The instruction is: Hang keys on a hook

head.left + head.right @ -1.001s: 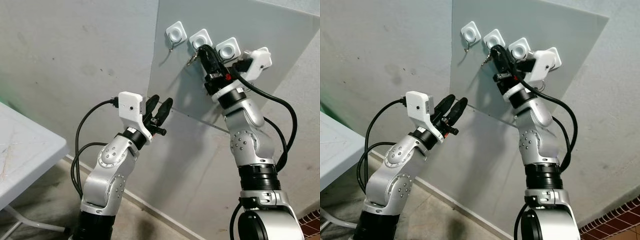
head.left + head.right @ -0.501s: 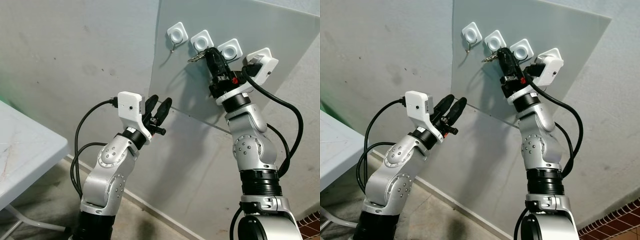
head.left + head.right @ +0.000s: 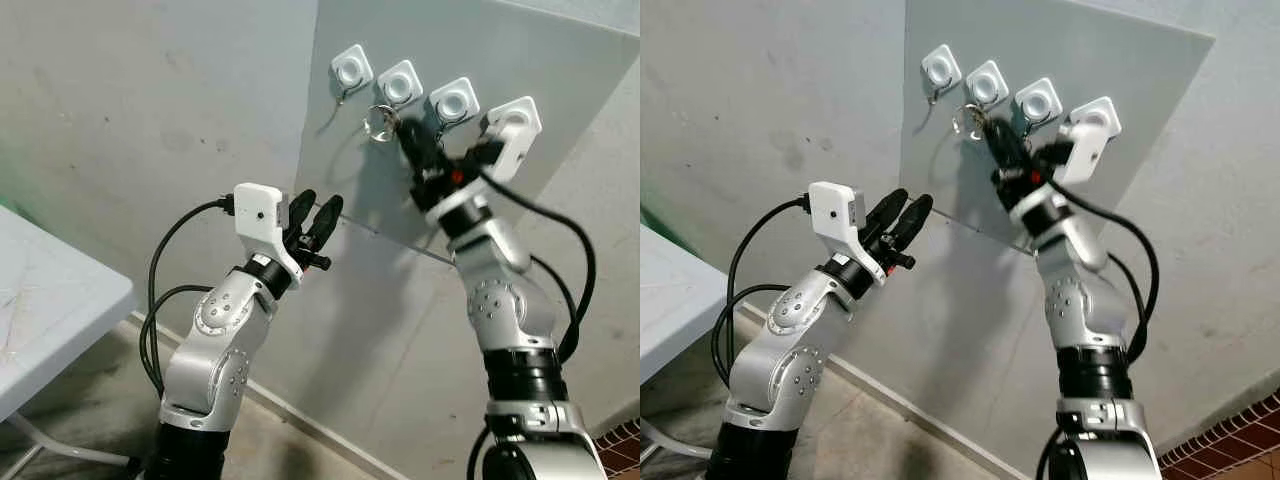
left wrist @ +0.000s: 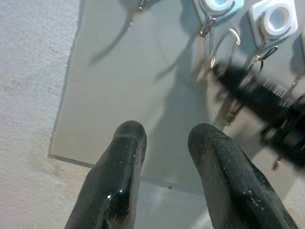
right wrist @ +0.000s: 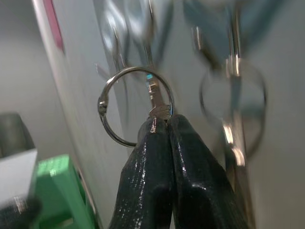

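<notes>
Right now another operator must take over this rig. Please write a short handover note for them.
Right gripper: jaws shut on the keys, raised at the grey panel, with the key ring just below the second white hook from the robot's left.
Left gripper: jaws open, holds nothing, hovers lower, off the panel.
Done: keys brought up to the hooks.
Left: slip the ring over a hook, release, pull back.

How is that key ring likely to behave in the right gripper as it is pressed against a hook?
The key ring looks like thin metal wire, so probably stiff and light. The right gripper pinches the key at the ring's edge, so the ring may swivel or swing when nudged. Bare metal between smooth black fingers could slip if it catches on the hook.
</notes>
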You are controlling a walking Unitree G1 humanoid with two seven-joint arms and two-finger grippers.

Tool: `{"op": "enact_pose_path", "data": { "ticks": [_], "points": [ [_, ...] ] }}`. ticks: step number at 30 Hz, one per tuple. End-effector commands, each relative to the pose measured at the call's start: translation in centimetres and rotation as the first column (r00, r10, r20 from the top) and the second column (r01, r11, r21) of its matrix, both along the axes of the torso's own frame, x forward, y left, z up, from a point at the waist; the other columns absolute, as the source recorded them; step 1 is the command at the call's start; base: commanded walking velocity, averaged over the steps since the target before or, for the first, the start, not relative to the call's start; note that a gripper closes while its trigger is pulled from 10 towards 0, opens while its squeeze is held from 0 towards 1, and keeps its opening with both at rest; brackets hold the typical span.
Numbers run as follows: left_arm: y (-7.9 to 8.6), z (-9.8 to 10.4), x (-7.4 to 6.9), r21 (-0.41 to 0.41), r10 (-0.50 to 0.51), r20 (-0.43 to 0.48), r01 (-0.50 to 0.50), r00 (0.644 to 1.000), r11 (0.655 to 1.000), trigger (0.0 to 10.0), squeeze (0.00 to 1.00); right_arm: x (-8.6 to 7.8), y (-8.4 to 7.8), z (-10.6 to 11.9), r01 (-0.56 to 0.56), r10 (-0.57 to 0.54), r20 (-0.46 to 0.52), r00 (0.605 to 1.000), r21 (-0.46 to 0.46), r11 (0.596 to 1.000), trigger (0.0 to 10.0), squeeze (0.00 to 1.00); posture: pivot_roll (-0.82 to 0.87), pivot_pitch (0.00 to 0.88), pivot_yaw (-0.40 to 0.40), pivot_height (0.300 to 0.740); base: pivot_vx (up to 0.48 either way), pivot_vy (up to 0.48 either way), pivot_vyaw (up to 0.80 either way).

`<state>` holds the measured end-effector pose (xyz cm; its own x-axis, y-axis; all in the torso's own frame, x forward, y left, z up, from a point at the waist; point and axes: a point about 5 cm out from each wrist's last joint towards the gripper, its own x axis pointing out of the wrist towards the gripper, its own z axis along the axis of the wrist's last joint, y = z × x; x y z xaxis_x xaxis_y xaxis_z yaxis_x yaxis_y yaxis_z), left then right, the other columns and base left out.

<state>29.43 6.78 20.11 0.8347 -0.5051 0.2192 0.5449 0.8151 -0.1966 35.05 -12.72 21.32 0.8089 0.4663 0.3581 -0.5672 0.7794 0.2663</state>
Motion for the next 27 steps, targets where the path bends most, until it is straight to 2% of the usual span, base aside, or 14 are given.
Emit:
{"op": "enact_pose_path", "data": {
  "ticks": [1,11,14,16,20,27],
  "points": [
    [-0.2,0.4,-0.2,-0.007,-0.01,0.01,0.01,1.0,1.0,10.0,0.0,0.2,0.0,0.0,0.008,-0.008,-0.009,1.0,-0.035,0.999,10.0,0.0,0.15,0.0,-0.098,0.74,0.0,0.0,0.0],
    [-0.2,0.4,-0.2,-0.015,-0.009,0.004,0.009,1.0,1.0,10.0,0.0,0.0,0.1,0.2,-0.004,0.004,-0.001,1.0,-0.041,0.999,10.0,0.0,0.15,0.0,-0.1,0.74,0.0,0.0,0.0],
    [-0.2,0.4,-0.2,-0.016,-0.009,0.004,0.009,1.0,1.0,10.0,0.0,-0.1,0.1,0.5,-0.02,0.02,0.014,1.0,-0.02,1.0,10.0,0.0,0.15,0.0,-0.1,0.74,0.0,0.0,0.0],
    [-0.2,0.4,-0.2,-0.017,-0.009,0.003,0.009,1.0,1.0,10.0,0.0,-0.5,0.2,1.4,-0.062,0.059,0.064,0.996,0.042,0.997,10.0,0.0,0.15,0.0,-0.099,0.74,0.0,0.0,0.0],
    [-0.2,0.5,-0.2,-0.017,-0.011,0.003,0.011,1.0,1.0,10.0,0.0,-1.0,0.6,3.1,-0.118,0.104,0.134,0.985,0.105,0.987,10.0,0.0,0.15,0.0,-0.098,0.74,0.0,0.0,0.0],
    [-0.3,0.5,-0.2,-0.018,-0.011,0.003,0.011,1.0,1.0,10.0,0.0,-0.5,0.1,3.7,-0.064,0.048,0.131,0.99,0.125,0.99,10.0,0.0,0.15,0.0,-0.098,0.74,0.0,0.0,0.0]
  ]
}}
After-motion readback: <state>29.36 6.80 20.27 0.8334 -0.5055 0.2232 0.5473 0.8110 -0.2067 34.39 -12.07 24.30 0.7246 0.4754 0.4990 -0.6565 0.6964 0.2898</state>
